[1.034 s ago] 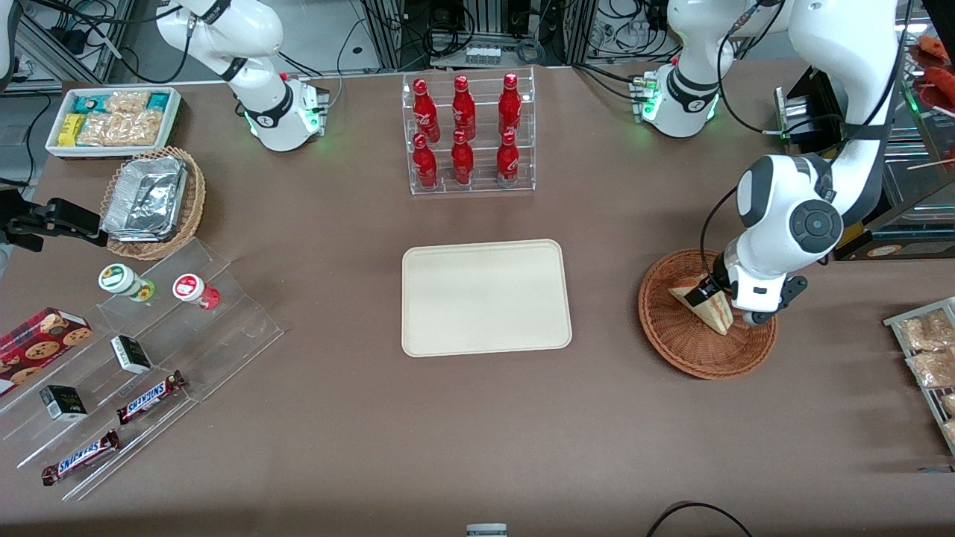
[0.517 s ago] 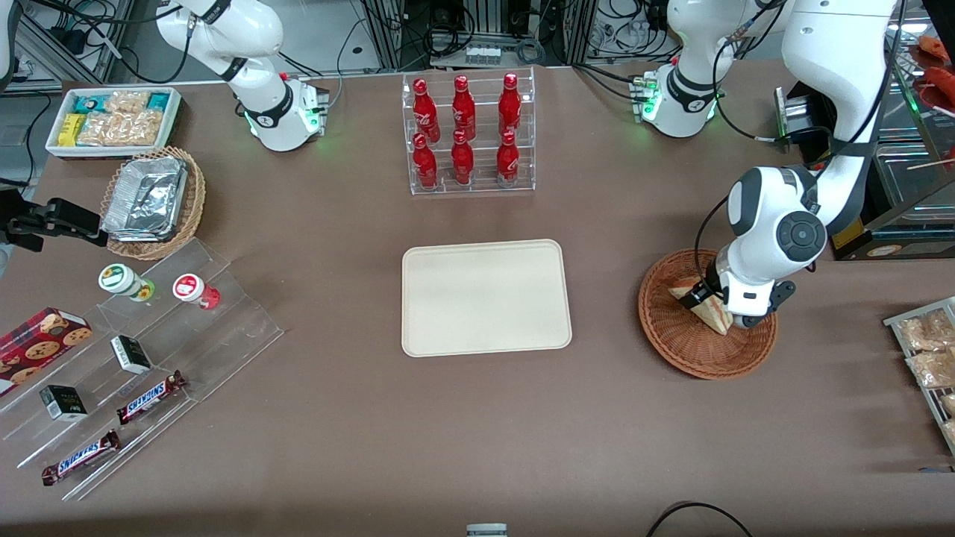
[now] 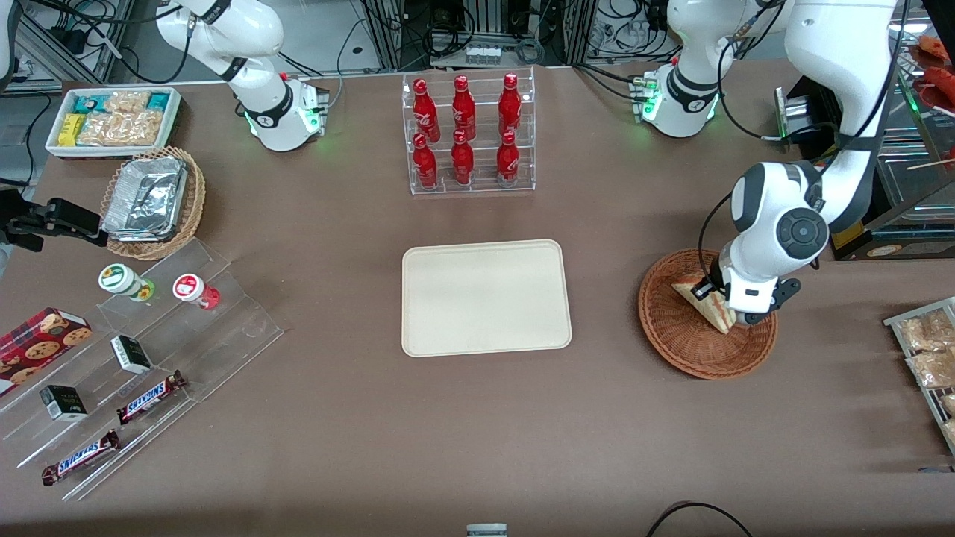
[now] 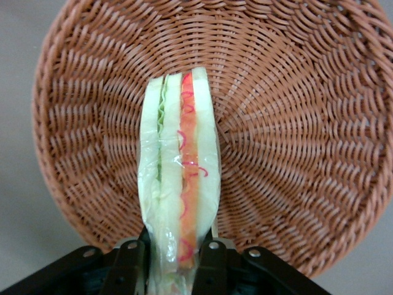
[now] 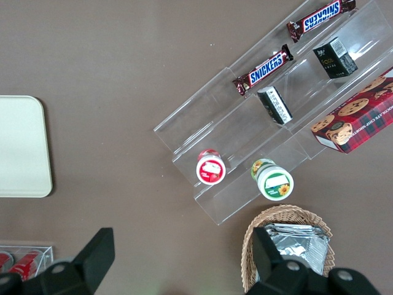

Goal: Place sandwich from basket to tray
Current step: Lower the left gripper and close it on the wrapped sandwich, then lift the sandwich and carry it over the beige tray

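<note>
The film-wrapped triangular sandwich [image 4: 179, 178] is being pinched at one end by the gripper [image 4: 172, 255] jaws above the reddish-brown wicker basket [image 4: 295, 123]; slipping or sagging is being risked.

Coke bottles [image 3: 465, 131] in rack, Snickers bars [image 3: 152, 395].

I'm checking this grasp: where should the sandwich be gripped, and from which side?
Across its two flat bread faces, coming from above. The sandwich stands on edge in the basket, filling layers facing up, so the faces are free. The gripper is shut on it exactly so.
</note>
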